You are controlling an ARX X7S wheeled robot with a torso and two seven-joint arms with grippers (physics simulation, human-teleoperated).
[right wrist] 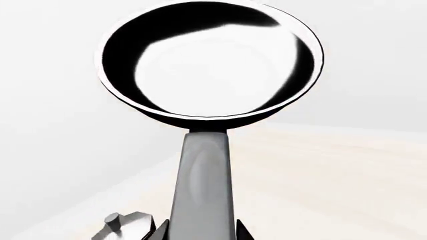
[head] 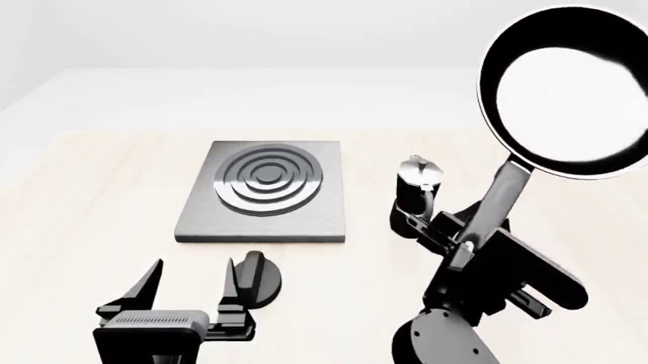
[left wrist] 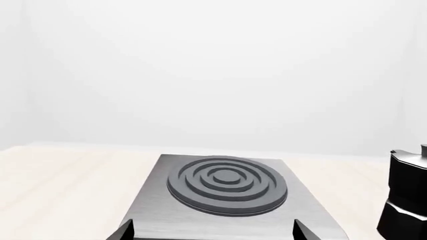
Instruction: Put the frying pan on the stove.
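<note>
The frying pan (head: 567, 91), glossy black with a pale shiny inside, is held high in the air at the right, its long handle slanting down into my right gripper (head: 468, 246), which is shut on the handle. In the right wrist view the pan (right wrist: 210, 62) fills the upper part, and its handle (right wrist: 203, 185) runs down between the jaws of the right gripper (right wrist: 200, 231). The stove (head: 265, 189), a flat grey hotplate with dark ring burner, lies on the table left of centre. My left gripper (head: 193, 284) is open and empty in front of the stove (left wrist: 227, 192).
A black-and-silver moka pot (head: 415, 193) stands just right of the stove, close to my right arm; it also shows in the left wrist view (left wrist: 407, 200). A small black round knob (head: 258, 277) lies beside my left gripper's right finger. The pale wooden table (head: 81, 227) extends all round.
</note>
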